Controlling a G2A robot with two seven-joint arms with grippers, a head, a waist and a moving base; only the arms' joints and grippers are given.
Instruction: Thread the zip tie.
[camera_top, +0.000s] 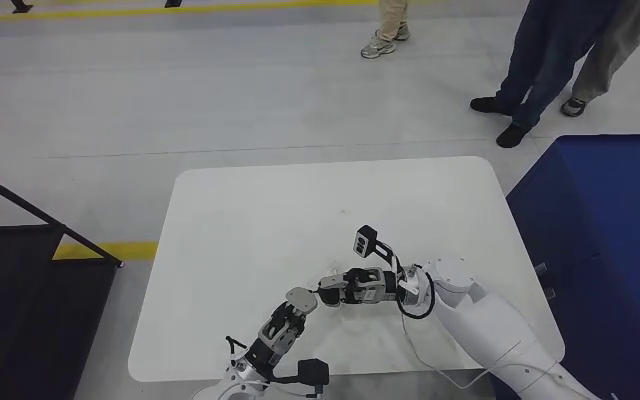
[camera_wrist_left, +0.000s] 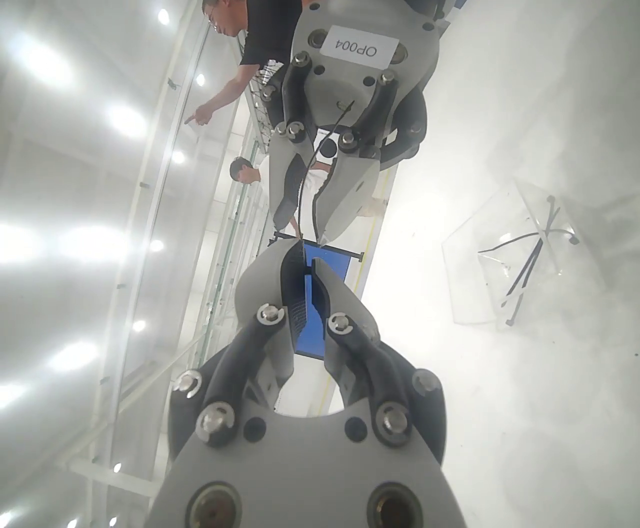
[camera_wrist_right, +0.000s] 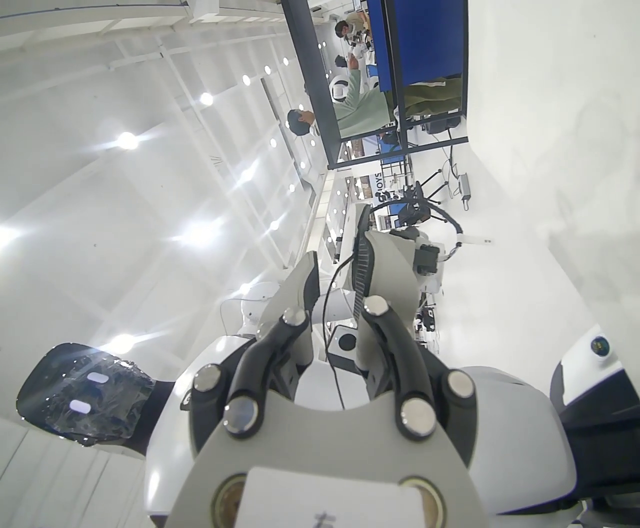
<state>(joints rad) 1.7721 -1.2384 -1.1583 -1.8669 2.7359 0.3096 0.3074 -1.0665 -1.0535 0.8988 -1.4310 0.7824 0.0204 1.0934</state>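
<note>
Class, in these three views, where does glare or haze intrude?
Left wrist view: ceiling lamps bloom, and haze veils the clear bag. Right wrist view: lamps throw star flares; the zip tie stands dark against white. Top view: even light on the table.

Grey floor (camera_top: 250, 90), yellow line (camera_top: 135, 248)

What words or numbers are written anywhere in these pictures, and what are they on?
"OP004", upside down, on the white label on the right gripper, left wrist view.
White sign in the room behind, right wrist view: letters partly hidden, "OYS" readable.
Base sticker on that gripper, right wrist view: cut off at the edge, unreadable.
Top view: none.
</note>
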